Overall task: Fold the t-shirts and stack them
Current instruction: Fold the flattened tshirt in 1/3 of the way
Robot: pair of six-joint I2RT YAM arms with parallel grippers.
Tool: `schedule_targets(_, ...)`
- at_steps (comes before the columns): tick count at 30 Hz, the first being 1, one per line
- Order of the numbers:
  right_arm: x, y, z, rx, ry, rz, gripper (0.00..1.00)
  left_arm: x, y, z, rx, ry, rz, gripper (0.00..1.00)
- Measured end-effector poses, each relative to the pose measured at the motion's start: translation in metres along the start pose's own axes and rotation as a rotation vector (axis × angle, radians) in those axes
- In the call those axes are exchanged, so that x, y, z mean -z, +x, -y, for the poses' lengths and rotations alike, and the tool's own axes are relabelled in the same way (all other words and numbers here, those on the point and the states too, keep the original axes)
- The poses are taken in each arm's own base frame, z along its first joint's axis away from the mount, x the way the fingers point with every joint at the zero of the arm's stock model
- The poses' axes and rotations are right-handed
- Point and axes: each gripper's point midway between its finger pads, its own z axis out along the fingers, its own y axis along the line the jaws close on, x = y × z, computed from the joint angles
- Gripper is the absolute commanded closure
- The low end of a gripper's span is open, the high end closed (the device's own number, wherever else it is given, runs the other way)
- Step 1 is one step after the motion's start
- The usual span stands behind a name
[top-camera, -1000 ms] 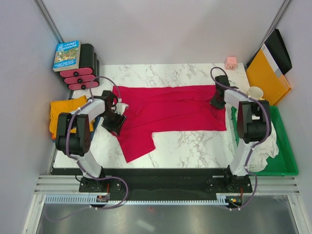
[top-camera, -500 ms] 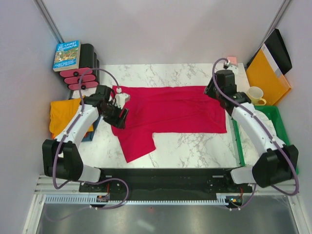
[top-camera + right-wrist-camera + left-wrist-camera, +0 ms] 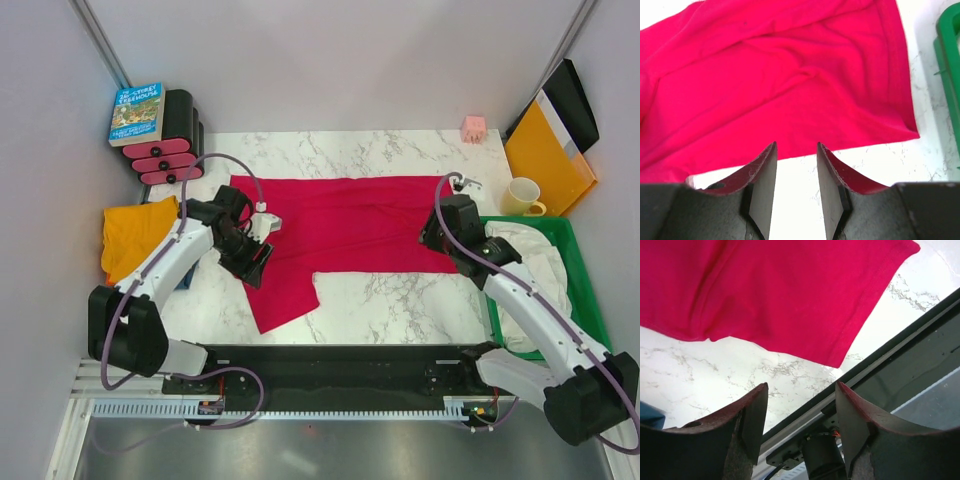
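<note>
Across the middle of the marble tabletop [image 3: 400, 300] the crimson red t-shirt [image 3: 340, 225] lies spread out flat, its body running left to right and one short sleeve angling toward the near edge on the left. Soft creases show in the fabric near its right hem in the right wrist view.

The left end effector [image 3: 252, 258] sits over the shirt's left edge, just where that sleeve branches off. From the left wrist camera its fingers [image 3: 752, 412] stand wide apart with nothing between them – only the sleeve's hemmed end, bare marble and the table's near rail show in the gap. The fingertips do not touch the cloth.

The right end effector [image 3: 432, 235] is at the shirt's near right corner. Its fingers [image 3: 765, 175] are parted too, by a narrower gap, and hold nothing – the shirt's near edge [image 3: 790, 100] lies just beyond the tips, with white marble below them.

Off the tabletop's left side, the orange t-shirt [image 3: 135, 235] lies folded, well apart from the red one. On the right a green bin [image 3: 590, 330] holds a white cloth [image 3: 535, 270], with a cream mug [image 3: 522, 195] just beyond it.
</note>
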Motion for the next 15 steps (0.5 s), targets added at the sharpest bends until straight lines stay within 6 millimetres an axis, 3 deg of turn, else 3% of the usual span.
schedule_targets(2,0.006,0.010,-0.003,0.016,-0.022,-0.003,0.56,0.005,-0.001,-0.001,-0.009,-0.025,0.021,0.35)
schedule_targets(5,0.007,0.030,-0.010,0.053,-0.039,-0.033,0.56,0.012,-0.006,-0.007,-0.043,-0.097,0.128,0.39)
schedule_targets(10,-0.009,0.064,-0.010,0.125,0.010,-0.108,0.59,0.003,-0.027,-0.033,-0.022,-0.199,0.201,0.39)
schedule_targets(13,-0.031,0.063,-0.010,0.179,0.094,-0.145,0.59,-0.012,-0.050,-0.061,0.045,-0.232,0.200,0.39)
schedule_targets(15,-0.054,0.047,-0.025,0.201,0.122,-0.143,0.60,-0.017,-0.073,-0.081,0.087,-0.246,0.202,0.40)
